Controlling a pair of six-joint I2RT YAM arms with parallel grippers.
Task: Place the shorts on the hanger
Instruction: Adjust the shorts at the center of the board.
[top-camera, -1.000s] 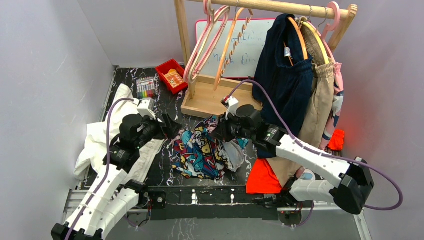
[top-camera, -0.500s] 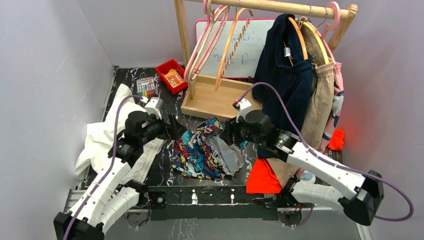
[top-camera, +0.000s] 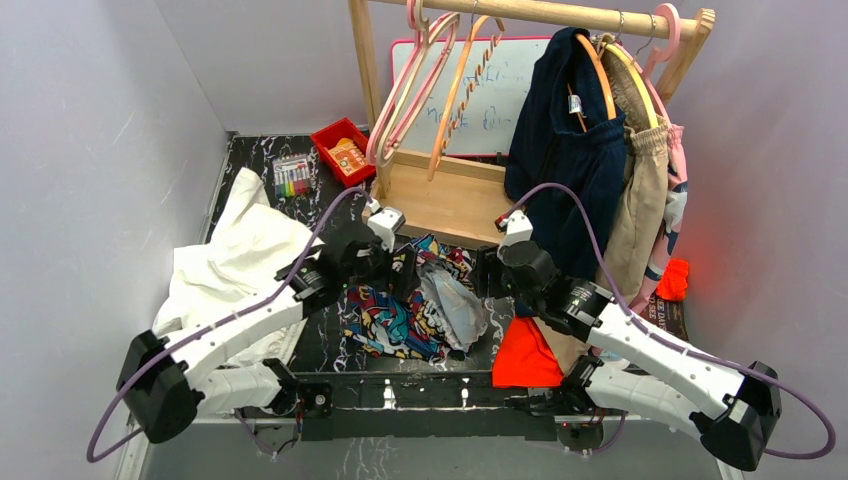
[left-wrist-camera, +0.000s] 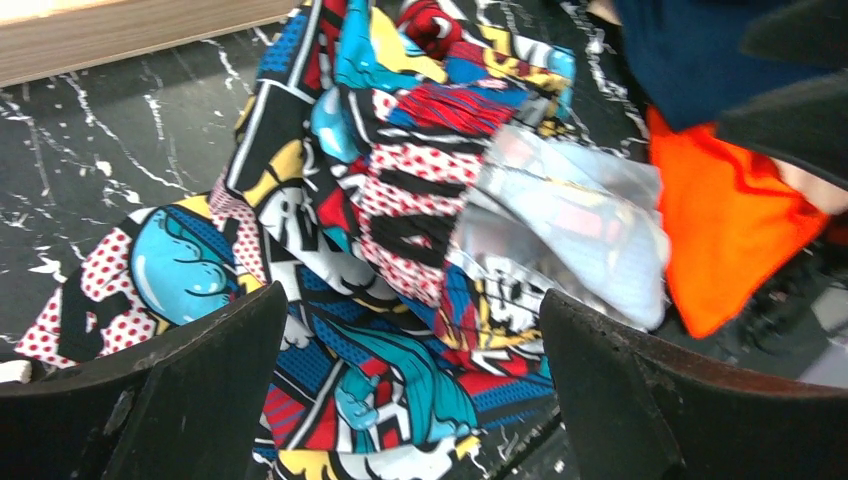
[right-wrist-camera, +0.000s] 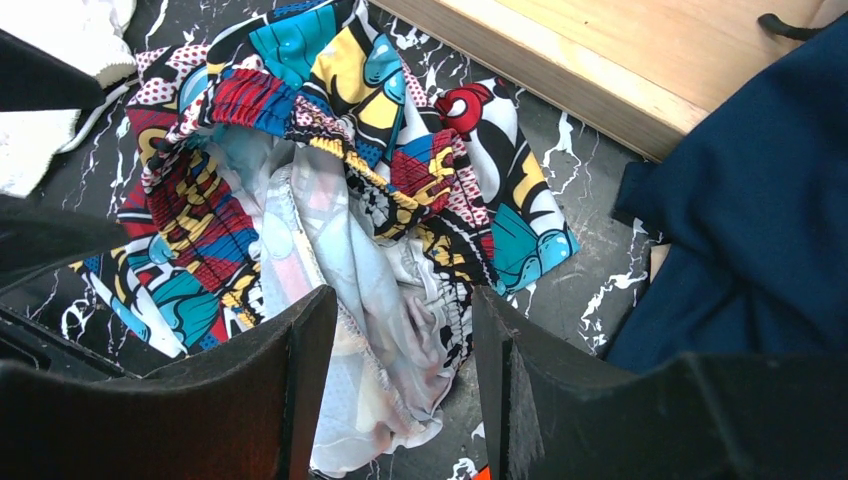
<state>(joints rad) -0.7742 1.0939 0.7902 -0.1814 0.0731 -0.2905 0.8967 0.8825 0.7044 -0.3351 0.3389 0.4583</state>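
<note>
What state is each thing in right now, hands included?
shorts: crumpled on the table, not on any hanger
hanger: hanging empty on the rack
left hand: open, above the shorts
right hand: open, above the shorts
navy garment: hung on the rack
white cloth: heaped on the table

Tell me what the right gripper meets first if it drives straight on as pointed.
Probably the multicolour comic-print fabric shorts: their pale inner lining lies between the open fingers of the right gripper. Depth is unclear.

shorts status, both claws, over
Both open: left claw, right claw, poised over shorts. Shorts crumpled, ungripped; hanger on rail. Alongside, not covering: orange cloth.
</note>
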